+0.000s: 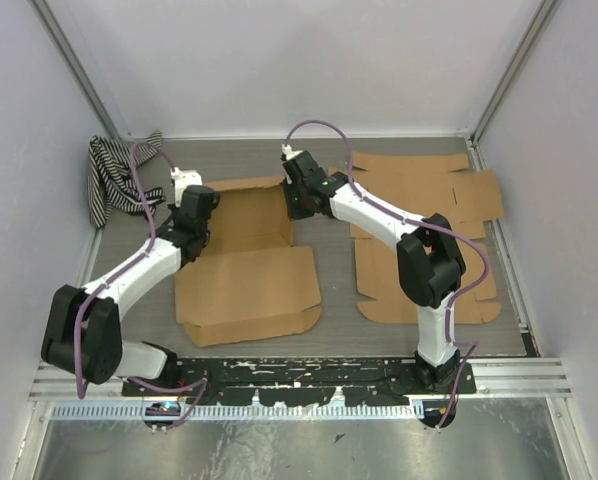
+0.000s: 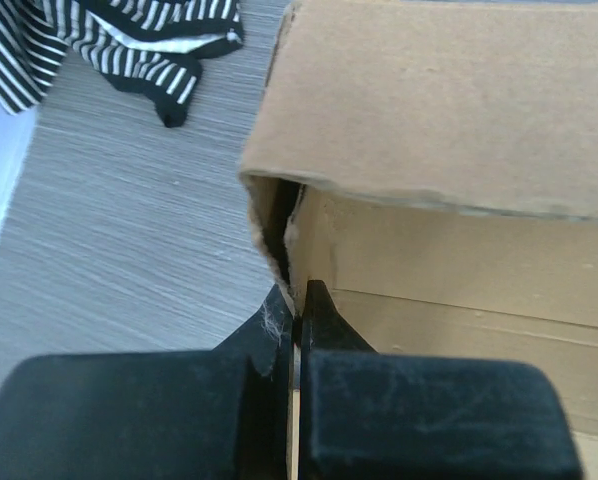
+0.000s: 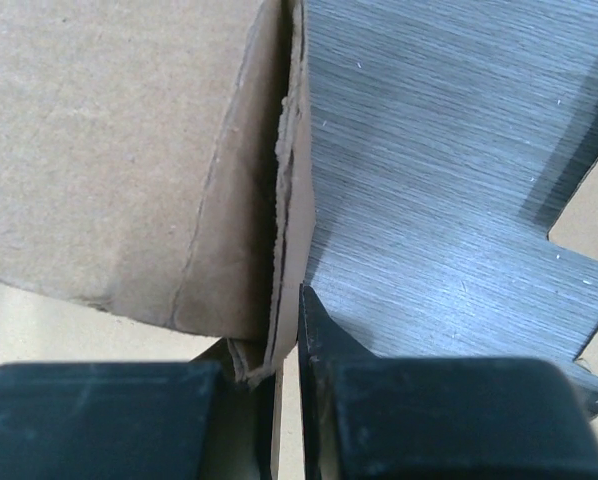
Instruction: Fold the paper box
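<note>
Between the two grippers sits the box [image 1: 244,255], half formed, on the middle of the table [image 1: 339,320].

- Left gripper [image 1: 201,202]: clamped tight on the box's left wall [image 2: 287,262], the cardboard edge running up between its closed fingers.
- Right gripper [image 1: 297,196]: pinched on the right wall [image 3: 291,200], which looks doubled over; only the card's thickness keeps the jaws apart.
- Axis: the box's long axis runs from left to right. Both grips are at the far side. The lid flap [image 1: 249,300] lies flat on the near side of both grippers, pointing toward the bases.
- Judgement: the next move turns on that flap. It lies nearer the bases than either hand, roughly between them, a little closer to the left arm. One hand would have to let go to reach it.
- Surface: grey, grained, bare beside the right wall.
- Right of the right gripper: flat cardboard sheets [image 1: 424,190], near but apart from the box.
- Left of the left gripper: a striped cloth [image 1: 114,180], in the far corner.
- Room: pale panels [image 1: 279,60] close three sides.
</note>
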### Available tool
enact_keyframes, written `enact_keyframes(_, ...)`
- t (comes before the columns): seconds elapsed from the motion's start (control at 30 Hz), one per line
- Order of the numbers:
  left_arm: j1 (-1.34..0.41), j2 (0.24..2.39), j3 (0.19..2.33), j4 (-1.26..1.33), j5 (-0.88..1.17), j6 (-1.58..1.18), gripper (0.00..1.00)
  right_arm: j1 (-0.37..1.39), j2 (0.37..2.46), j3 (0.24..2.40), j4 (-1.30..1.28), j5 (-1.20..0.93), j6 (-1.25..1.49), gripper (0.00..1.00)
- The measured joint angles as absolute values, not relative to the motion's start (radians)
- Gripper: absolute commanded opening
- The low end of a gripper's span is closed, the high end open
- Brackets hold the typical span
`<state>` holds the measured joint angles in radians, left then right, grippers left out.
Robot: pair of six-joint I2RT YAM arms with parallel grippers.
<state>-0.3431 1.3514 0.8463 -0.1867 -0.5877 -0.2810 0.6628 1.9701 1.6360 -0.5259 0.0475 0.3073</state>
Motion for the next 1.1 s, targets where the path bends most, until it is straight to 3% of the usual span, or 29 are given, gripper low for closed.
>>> enact_keyframes(0.17, -0.414, 1.409, 0.863, -0.187, -0.756, -0.252, 0.0, 0.666, 1.97, 1.636, -0.531, 0.071, 0.344, 0.01)
enact_keyframes(0.37, -0.436, 1.414, 0.864, -0.181, -0.813, -0.245, 0.0, 0.667, 1.97, 1.636, -0.532, 0.077, 0.374, 0.02)
enact_keyframes(0.57, -0.435, 1.407, 0.862, -0.173, -0.801, -0.239, 0.0, 0.667, 1.97, 1.632, -0.523, 0.062, 0.376, 0.29)
enact_keyframes(0.63, -0.434, 1.391, 0.849, -0.159, -0.786, -0.233, 0.0, 0.666, 1.97, 1.621, -0.518, 0.058, 0.374, 0.33)
enact_keyframes(0.97, -0.425, 1.301, 0.725, -0.033, -0.678, -0.192, 0.0, 0.665, 1.97, 1.57, -0.467, 0.029, 0.324, 0.35)
enact_keyframes(1.1, -0.422, 1.263, 0.695, 0.005, -0.635, -0.179, 0.0, 0.665, 1.97, 1.543, -0.401, 0.01, 0.303, 0.29)
